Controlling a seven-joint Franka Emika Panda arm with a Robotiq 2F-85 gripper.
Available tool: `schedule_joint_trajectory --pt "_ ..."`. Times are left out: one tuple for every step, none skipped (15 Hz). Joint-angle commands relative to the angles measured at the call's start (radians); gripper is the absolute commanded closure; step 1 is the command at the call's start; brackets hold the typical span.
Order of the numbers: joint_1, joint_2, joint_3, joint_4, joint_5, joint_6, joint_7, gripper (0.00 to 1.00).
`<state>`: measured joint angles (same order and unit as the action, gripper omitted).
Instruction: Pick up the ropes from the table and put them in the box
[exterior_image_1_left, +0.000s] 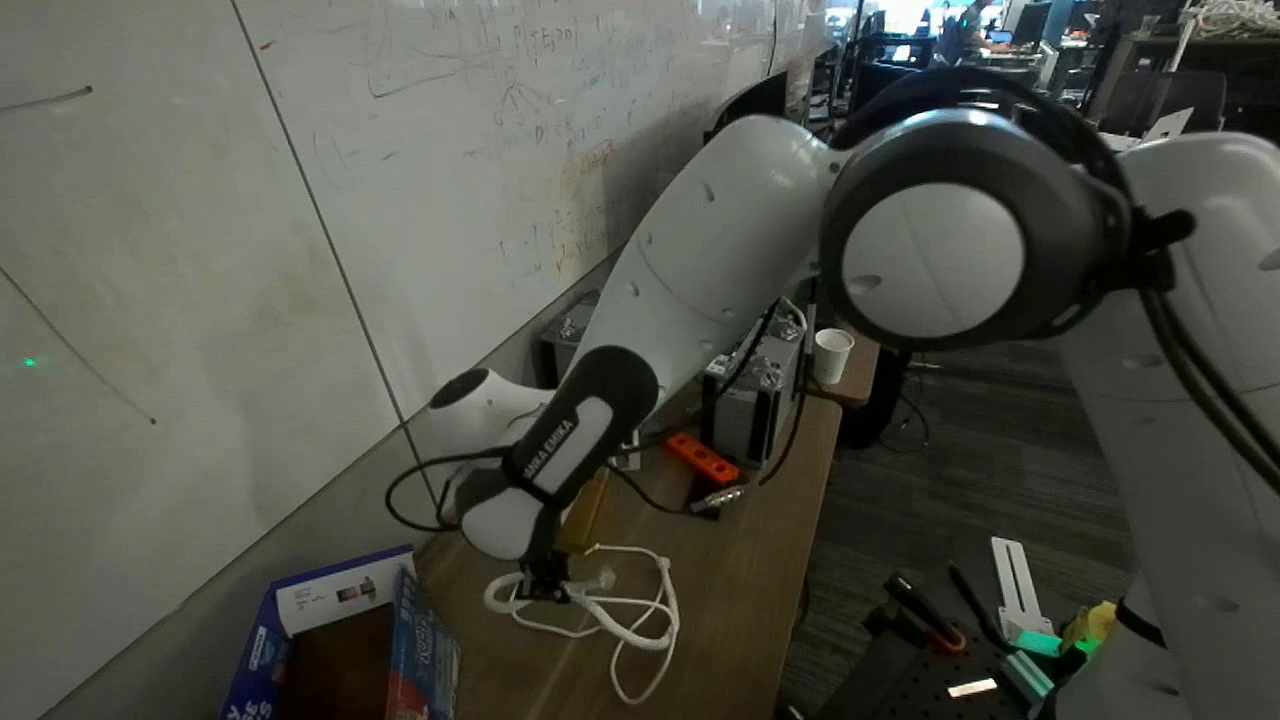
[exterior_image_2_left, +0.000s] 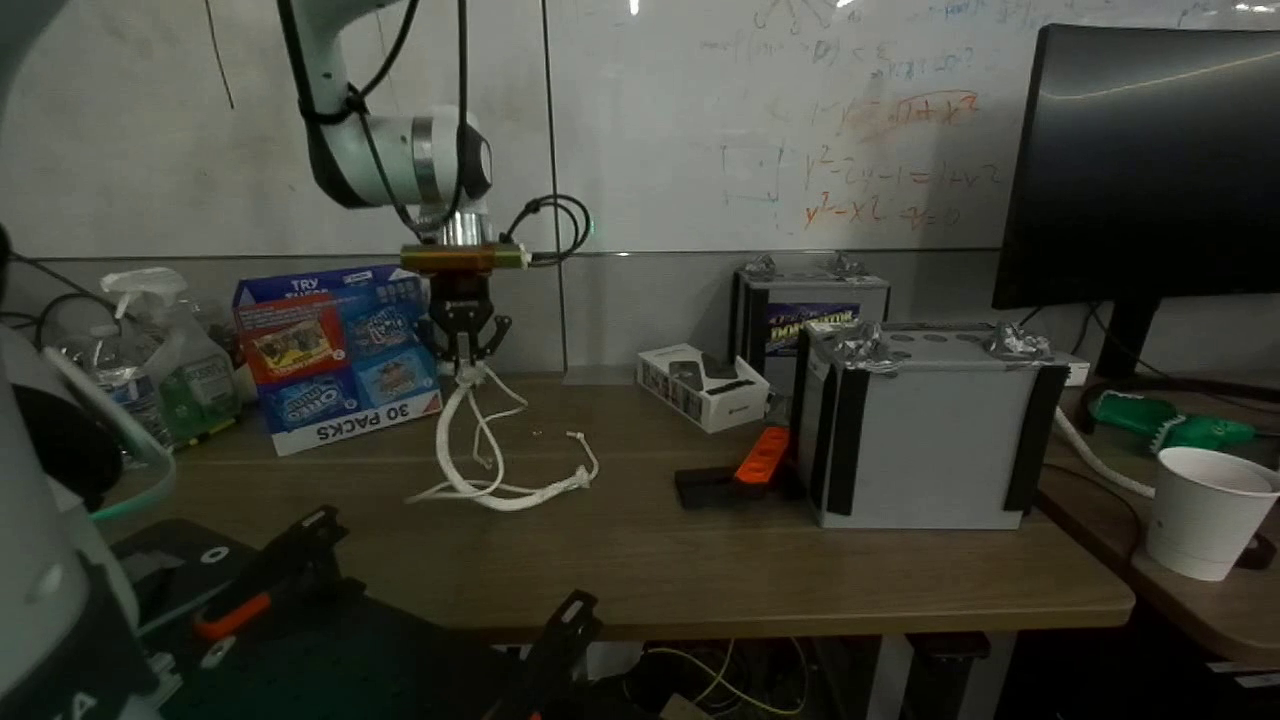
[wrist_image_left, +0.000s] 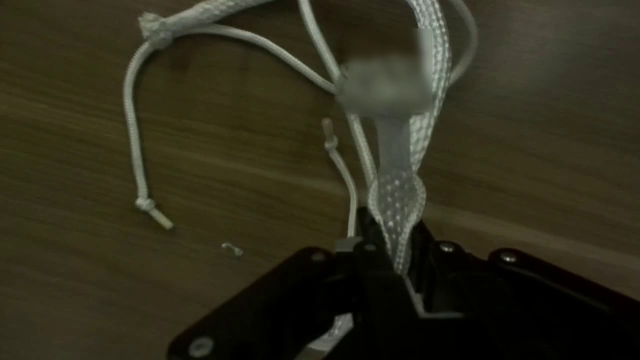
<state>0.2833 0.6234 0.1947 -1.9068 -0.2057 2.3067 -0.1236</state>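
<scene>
The white ropes (exterior_image_2_left: 512, 503) hang in loose loops from my gripper (exterior_image_2_left: 466, 360), and their lower loops reach down to or just above the brown wooden table (exterior_image_2_left: 640, 575); I cannot tell if they touch it. In the wrist view my gripper (wrist_image_left: 396, 225) is shut on the ropes (wrist_image_left: 439, 55), pinching a flat braided part between the fingertips. Loose knotted ends spread out beyond the fingers. The blue box (exterior_image_2_left: 345, 350) stands on the table beside the gripper. In an exterior view the box (exterior_image_1_left: 425, 640) is open at the top, with its flaps up; its bottom is hidden.
Grey-white devices (exterior_image_2_left: 930, 430), an orange piece (exterior_image_2_left: 765, 455) and a small white carton (exterior_image_2_left: 705, 390) stand along the table. A spray bottle (exterior_image_2_left: 195, 375) is beside the box. The whiteboard wall (exterior_image_1_left: 250, 250) rises behind the table. Black cables hang around the arm.
</scene>
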Motion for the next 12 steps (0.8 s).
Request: schedule_joint_trajectory --pt "0.001 -0.2 0.012 -0.065 0.081 -0.031 0.127 0.96" --pt "0.003 -0.244 0.014 -0.067 0.102 -0.031 0.16 0.96" --pt "0.004 -0.286 0.017 -0.066 0.123 -0.033 0.194 0.96" --pt "0.004 -0.327 0.022 -0.063 0.147 -0.038 0.226 0.96" --pt "0.006 -0.367 0.024 -0.058 0.168 -0.045 0.262 0.96" --pt "0.0 -0.408 0.03 -0.051 0.204 -0.055 0.286 0.96" --pt "0.001 -0.447 0.031 -0.046 0.228 -0.061 0.32 0.96" --pt "0.002 -0.485 0.031 -0.035 0.247 -0.076 0.359 0.96" --pt "0.002 -0.524 0.03 -0.026 0.263 -0.089 0.398 0.96" --pt "0.002 -0.558 0.031 -0.012 0.279 -0.105 0.439 0.96" --pt "0.0 -0.595 0.031 0.0 0.292 -0.122 0.481 0.96" --pt "0.0 -0.627 0.035 0.018 0.308 -0.145 0.529 0.96"
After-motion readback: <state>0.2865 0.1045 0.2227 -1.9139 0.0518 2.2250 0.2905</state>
